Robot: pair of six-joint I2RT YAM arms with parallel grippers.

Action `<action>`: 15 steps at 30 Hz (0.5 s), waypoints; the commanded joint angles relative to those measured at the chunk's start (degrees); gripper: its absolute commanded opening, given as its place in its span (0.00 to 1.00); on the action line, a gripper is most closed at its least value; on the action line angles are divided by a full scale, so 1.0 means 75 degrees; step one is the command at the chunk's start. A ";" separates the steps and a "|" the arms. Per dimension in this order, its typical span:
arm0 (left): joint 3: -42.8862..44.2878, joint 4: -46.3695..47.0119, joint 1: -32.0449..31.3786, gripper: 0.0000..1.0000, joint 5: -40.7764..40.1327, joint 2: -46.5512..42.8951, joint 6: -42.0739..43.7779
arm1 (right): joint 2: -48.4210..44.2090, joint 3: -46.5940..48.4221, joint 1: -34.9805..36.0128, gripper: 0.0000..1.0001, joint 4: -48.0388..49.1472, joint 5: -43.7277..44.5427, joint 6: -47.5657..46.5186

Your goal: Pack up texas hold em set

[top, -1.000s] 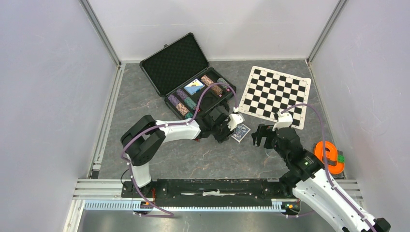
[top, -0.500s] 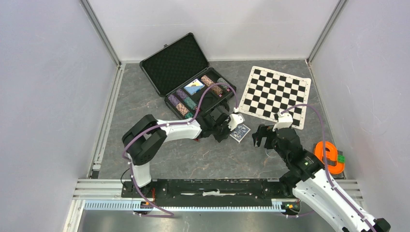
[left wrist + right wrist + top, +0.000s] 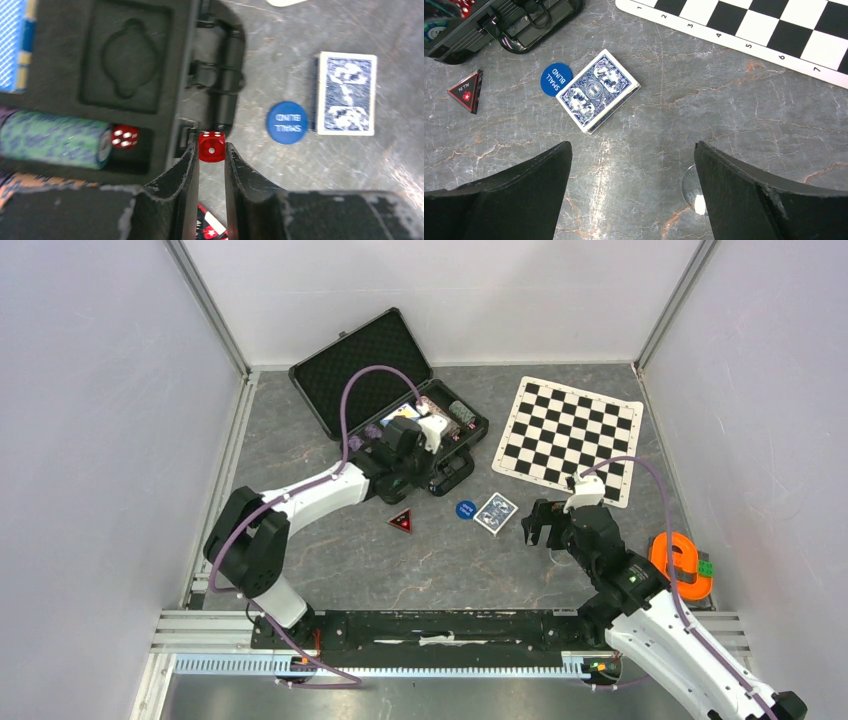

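Note:
The open black briefcase (image 3: pixel 360 365) lies at the back left, with chip stacks (image 3: pixel 55 139), a blue-backed deck (image 3: pixel 12 45) and a red die (image 3: pixel 124 137) in its foam tray. My left gripper (image 3: pixel 425 455) is shut on a second red die (image 3: pixel 212 146), held over the case's front edge by the handle. A blue-backed card deck (image 3: pixel 496 512) and the blue round button (image 3: pixel 465 508) lie on the table; both show in the right wrist view, the deck (image 3: pixel 597 90) beside the button (image 3: pixel 556 78). My right gripper (image 3: pixel 633 150) is open and empty, just short of the deck.
A red-and-black triangular "all in" marker (image 3: pixel 401 521) lies left of the button. The checkered chess mat (image 3: pixel 570 435) is at the back right. An orange plastic object (image 3: pixel 680 565) sits at the right wall. A clear round disc (image 3: pixel 691 190) lies by my right finger.
My left gripper has moved from beside the deck back and left to the briefcase, carrying a red die. That uncovered the blue button and the triangular marker. The right arm has not moved.

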 commanded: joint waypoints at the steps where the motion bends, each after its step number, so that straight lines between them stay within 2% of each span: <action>1: -0.0219 0.0296 0.0544 0.24 -0.0308 -0.0288 -0.0633 | -0.0082 0.0014 -0.0004 0.98 0.0087 0.0113 0.0034; 15: 0.0199 -0.0211 0.0772 0.25 -0.1854 0.0370 0.0137 | 0.0057 -0.0054 0.0002 0.98 0.0182 0.0104 0.0064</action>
